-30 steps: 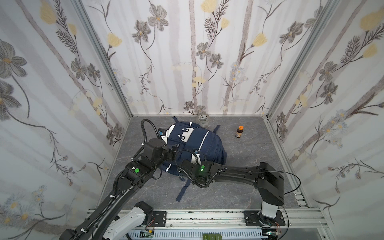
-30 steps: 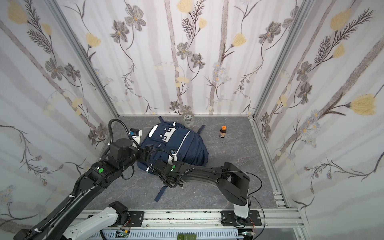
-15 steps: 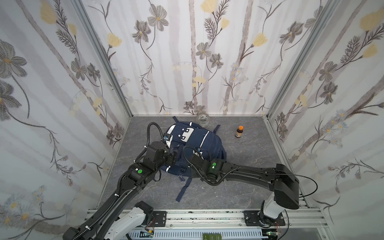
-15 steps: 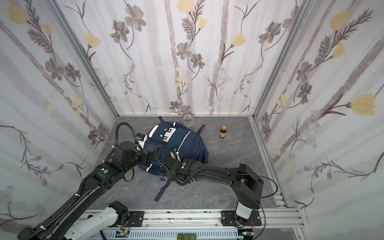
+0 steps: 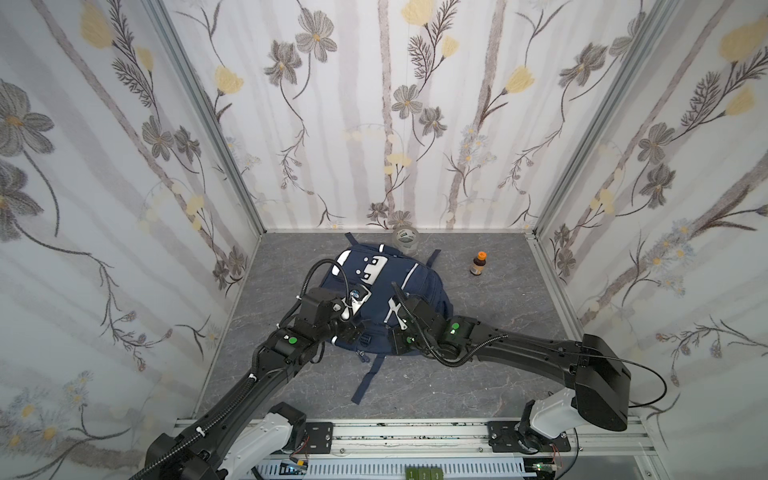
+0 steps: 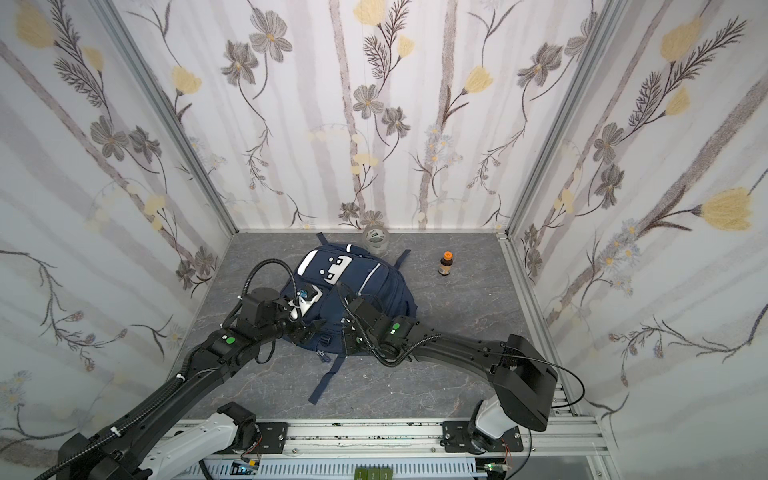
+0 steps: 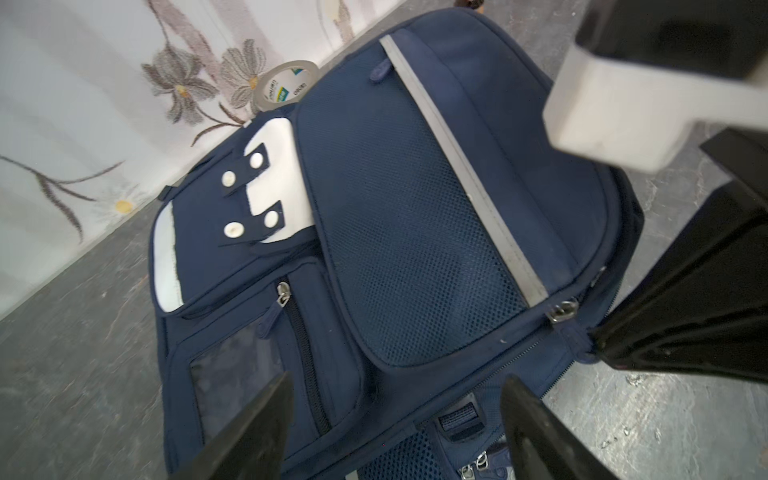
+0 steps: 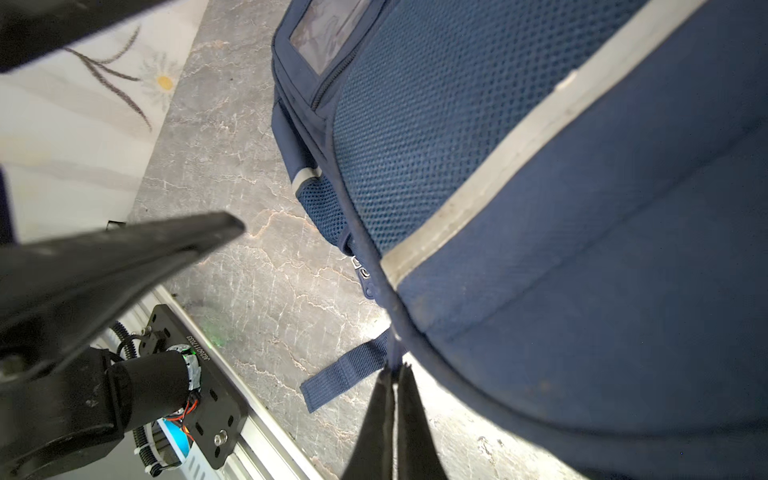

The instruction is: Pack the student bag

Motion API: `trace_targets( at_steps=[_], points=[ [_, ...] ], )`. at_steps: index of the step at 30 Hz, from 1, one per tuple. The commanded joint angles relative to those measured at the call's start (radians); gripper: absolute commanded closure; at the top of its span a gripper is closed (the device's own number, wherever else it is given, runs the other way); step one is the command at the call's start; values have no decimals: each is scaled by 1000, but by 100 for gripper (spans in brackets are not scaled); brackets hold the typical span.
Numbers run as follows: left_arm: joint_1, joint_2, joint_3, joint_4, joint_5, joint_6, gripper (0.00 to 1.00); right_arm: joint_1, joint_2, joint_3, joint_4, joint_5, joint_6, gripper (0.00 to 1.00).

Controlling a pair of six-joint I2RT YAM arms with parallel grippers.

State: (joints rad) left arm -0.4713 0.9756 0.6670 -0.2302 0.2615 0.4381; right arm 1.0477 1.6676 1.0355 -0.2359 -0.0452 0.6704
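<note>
**Worktop** (image 5: pixel 503 328): grey marbled slab, with floral panels on three sides.

**Student bag** (image 5: pixel 419 286): navy, white patches, grey stripe.
- It lies front face up on the worktop, beneath both sets of fingers.
- Its long axis runs from left to right across the worktop, slightly slanted.
- The white-patched pocket end points left.
- The side with the zip pulls points back past them, and one loose strap (image 5: pixel 365 382) trails from it.

**Left fingers** (image 7: pixel 257 432): released and spread wide over the bag's near side, by the clear-window pocket. They grasp nothing.

**Right fingers** (image 8: pixel 409 419): clenched together on a thin blue pull tab (image 8: pixel 394 351) at the bag's near rim, near the left fingers.

**Tape roll** (image 5: pixel 405 240): clear, by the back wall just past the bag's far side, well apart from both sets of fingers. Whether it touches the bag cannot be told.

**Bottle** (image 5: pixel 478 264): small, brown, orange cap, upright. It stands beyond the right fingers and clear of the bag.
</note>
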Motion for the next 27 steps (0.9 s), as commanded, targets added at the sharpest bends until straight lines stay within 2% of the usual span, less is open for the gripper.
trace_targets(
  at_steps=[1, 6, 12, 14, 15, 17, 18, 23, 27],
  points=[
    [0, 41, -11, 53, 63, 55, 20, -1, -24, -24, 134, -92, -32, 100],
    [-4, 144, -12, 53, 63, 55, 20, -8, -40, -52, 175, -121, -47, 100],
    [-14, 220, -29, 53, 63, 55, 20, -16, -44, -58, 177, -97, -47, 100],
    [-18, 236, -30, 53, 63, 55, 20, -16, -43, -51, 151, -52, -38, 100],
    [-19, 241, -30, 53, 63, 55, 20, -14, -42, -44, 137, -25, -35, 99],
    [-22, 247, -30, 53, 63, 55, 20, -1, -37, -45, 135, 31, -37, 83],
    [-24, 249, -30, 53, 63, 55, 20, 7, -35, -44, 132, 62, -38, 80],
    [-33, 248, -20, 53, 63, 55, 20, 48, -26, -60, 167, 189, -59, 72],
    [-44, 245, -9, 53, 63, 55, 20, 67, -18, -108, 233, 239, -61, 72]
  ],
)
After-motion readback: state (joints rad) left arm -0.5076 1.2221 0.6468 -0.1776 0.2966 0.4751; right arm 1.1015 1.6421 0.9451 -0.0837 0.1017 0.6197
